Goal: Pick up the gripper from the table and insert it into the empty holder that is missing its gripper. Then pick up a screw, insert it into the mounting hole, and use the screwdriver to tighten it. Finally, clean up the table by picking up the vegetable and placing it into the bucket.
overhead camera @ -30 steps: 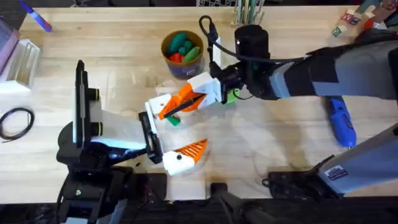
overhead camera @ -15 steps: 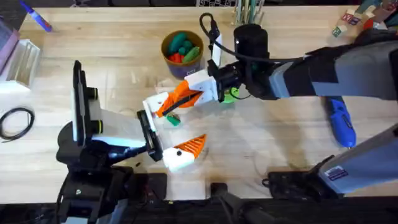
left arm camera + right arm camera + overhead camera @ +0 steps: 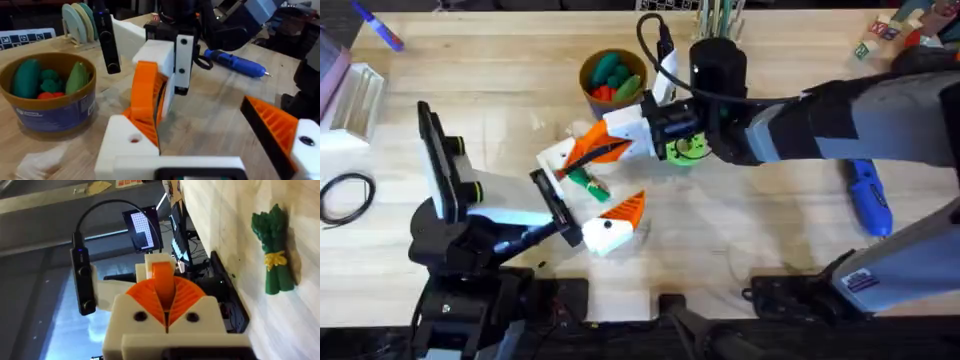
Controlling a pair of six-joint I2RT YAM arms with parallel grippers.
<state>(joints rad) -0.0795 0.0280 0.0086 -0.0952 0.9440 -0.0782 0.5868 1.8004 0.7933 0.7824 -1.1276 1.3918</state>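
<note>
I see a black cable loop at the desk's left edge, a blue marker and a clear box behind it.

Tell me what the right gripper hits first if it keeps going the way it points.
Likely the plain white boxy plastic holder, just ahead of the small orange ribbed wedge the right gripper holds; depth is unclear.

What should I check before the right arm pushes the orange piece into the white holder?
1. Right gripper shut on the orange ribbed gripper piece: ok.
2. Piece lined up over the white holder: cannot tell.
3. Piece fully seated in the holder: not ok.
4. Blue screwdriver lying free on the table: ok.
5. Toy asparagus in the bucket: not ok, it lies on the table.
</note>
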